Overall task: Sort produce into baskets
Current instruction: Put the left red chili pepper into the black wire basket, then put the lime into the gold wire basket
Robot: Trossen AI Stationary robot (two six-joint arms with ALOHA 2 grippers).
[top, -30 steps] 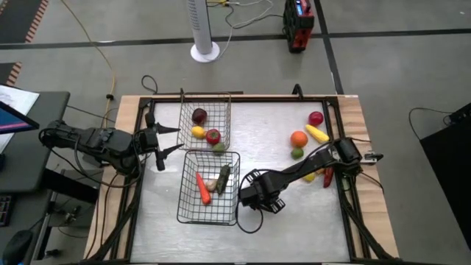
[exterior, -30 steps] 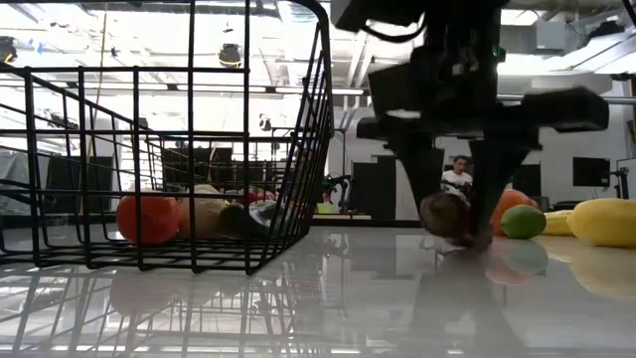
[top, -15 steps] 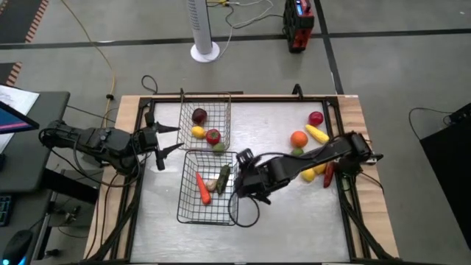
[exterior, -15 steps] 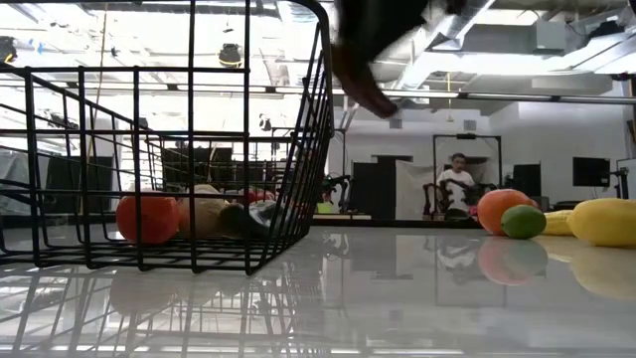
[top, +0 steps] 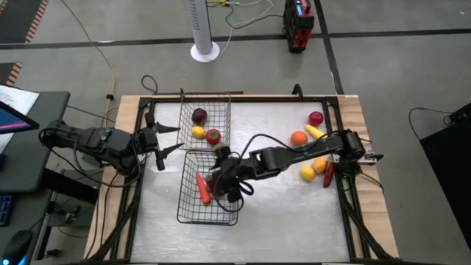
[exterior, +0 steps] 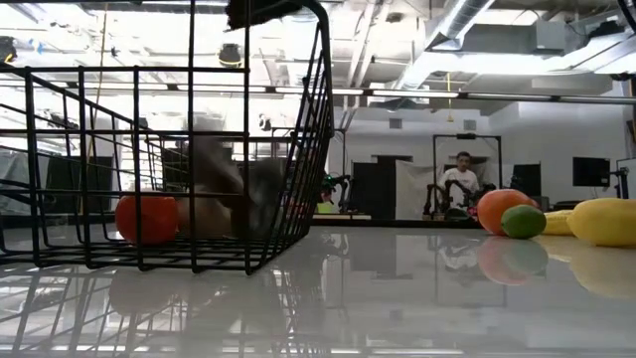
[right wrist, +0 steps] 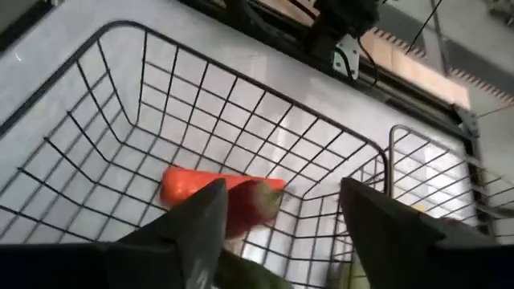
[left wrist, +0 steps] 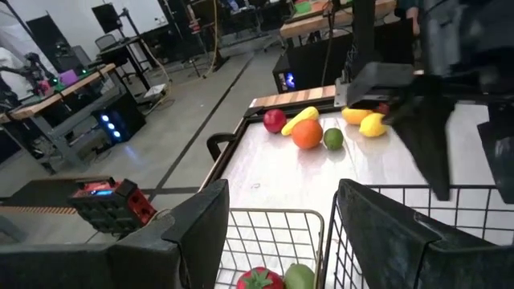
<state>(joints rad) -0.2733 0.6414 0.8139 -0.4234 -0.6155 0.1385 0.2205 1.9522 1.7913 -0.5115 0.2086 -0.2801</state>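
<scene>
The right gripper (top: 223,179) hangs over the near basket (top: 188,210), its fingers (right wrist: 189,233) spread apart with nothing between them. Below and just ahead of the fingers an orange carrot (right wrist: 193,186) lies on the basket floor. The left gripper (top: 168,139) waits beside the far basket (top: 224,110), its fingers apart. Orange, lime and yellow pieces sit on the worktop (top: 280,213) well behind the right fingers.

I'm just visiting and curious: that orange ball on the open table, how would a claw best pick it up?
The round orange is best pinched across its widest middle, coming straight down from above. A yellow piece touches one side, so the fingers should probably close along the other, freer direction. Being round and smooth, it could slip if gripped off-centre.
</scene>
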